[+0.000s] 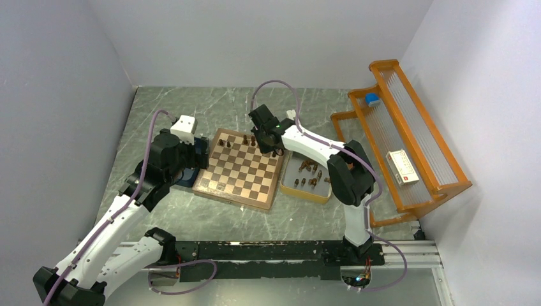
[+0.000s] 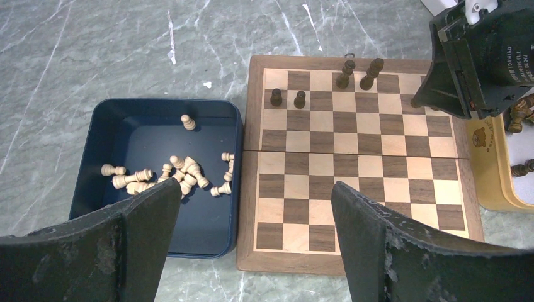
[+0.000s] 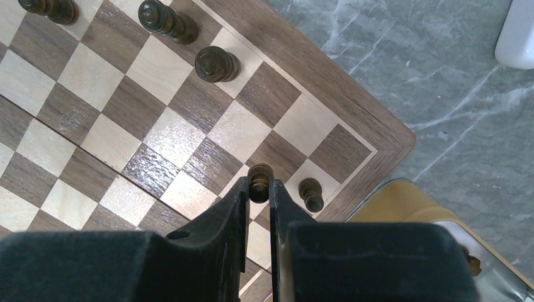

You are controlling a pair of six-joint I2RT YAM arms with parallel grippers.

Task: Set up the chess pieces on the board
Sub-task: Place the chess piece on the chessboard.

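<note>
Presently, a turned dark brown wooden pawn is pinched by the right gripper near a corner of the glossy chequered wooden board; the left gripper is held wide open above the veined grey counter.

A square wooden chessboard of tan and dark brown squares lies on the grey marbled desk. Five dark brown wooden chessmen stand upright on its far rows, three short and two taller. Just beside the board's left edge sits a navy rectangular tray holding pale wooden chessmen, most lying down. A yellow tray adjoins the board's right edge. The left tool gapes wide above the navy tray. The right arm's black tool hangs over its far right corner.
</note>
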